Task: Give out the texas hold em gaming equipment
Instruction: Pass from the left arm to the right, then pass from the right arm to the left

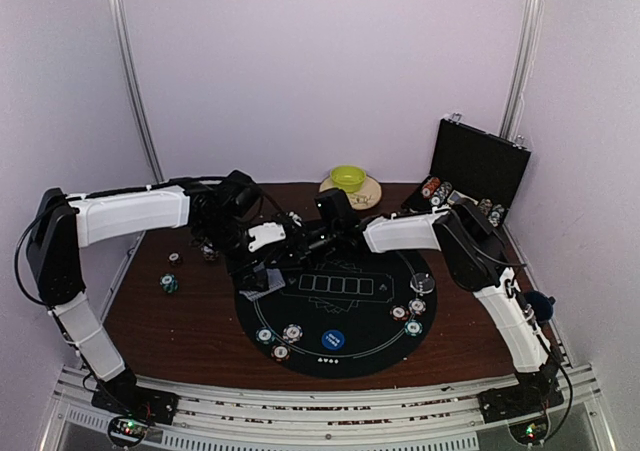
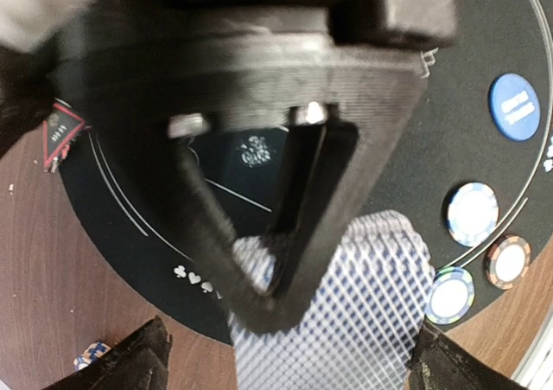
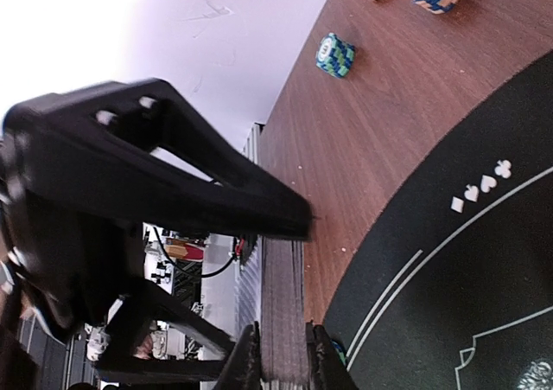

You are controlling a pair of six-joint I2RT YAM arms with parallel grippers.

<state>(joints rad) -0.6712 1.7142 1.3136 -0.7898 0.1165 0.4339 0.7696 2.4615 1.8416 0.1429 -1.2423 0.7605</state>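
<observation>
While right gripper (image 3: 282, 361) clamps card deck (image 3: 281, 303) edge-on, left gripper (image 2: 289, 368) gapes wide, mostly cropped

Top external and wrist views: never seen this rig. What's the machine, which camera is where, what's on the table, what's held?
Two robot arms are bolted at the near edge of a table. The wide picture looks down from above and behind them; the others come from wrist cameras. On the table lies a black poker mat with poker chips and a blue disc; a green bowl stands behind. The right gripper pinches a deck of cards. The left gripper is open, gripping nothing.
</observation>
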